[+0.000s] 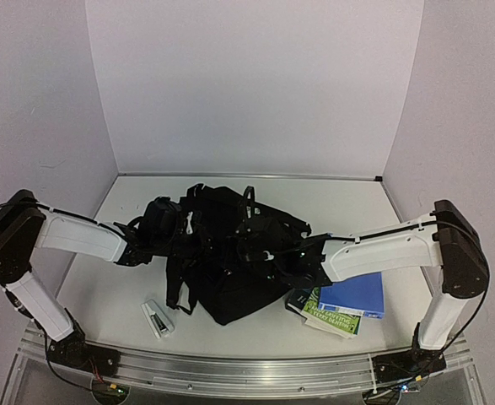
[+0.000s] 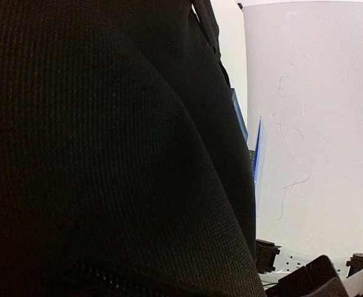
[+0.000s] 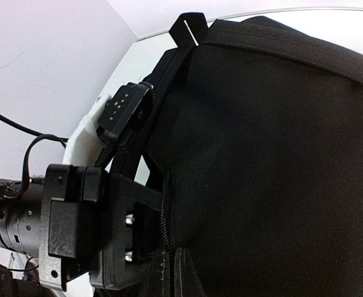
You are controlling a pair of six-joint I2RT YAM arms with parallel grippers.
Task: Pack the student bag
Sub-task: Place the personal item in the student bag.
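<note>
One student bag [image 1: 230, 257], black fabric, slumped at the middle of the worktop [image 1: 104, 291], with straps and webbing spilling toward the near edge. No opened compartment shows in any view.

Two arms in attendance.
- Left arm [image 1: 78, 234]: left jaws at the bag's left flank, buried against the cloth. The wrist view is filled with black weave, so I cannot tell whether they are open or closed.
- Right arm [image 1: 382, 249]: right jaws closed, pressed to the bag's right side beside a zipper [image 3: 164, 232]. Whether a fold of fabric is pinched between them is not clear.

Loose items outside the bag.
- Blue folder [image 1: 355, 295] and green book [image 1: 319, 310]: overlapping, just beside the bag's right edge, near the right arm.
- Small white-and-black object [image 1: 156, 319]: near the bag's left front corner, kind not legible.

Step in hand, by judgement: taking hold of the bag on both sides to open it; packing proper not yet begun.

Next move calls for a firm hold on one side while the other arm finds the zipper pull and parts the mouth wide enough for the folder.
</note>
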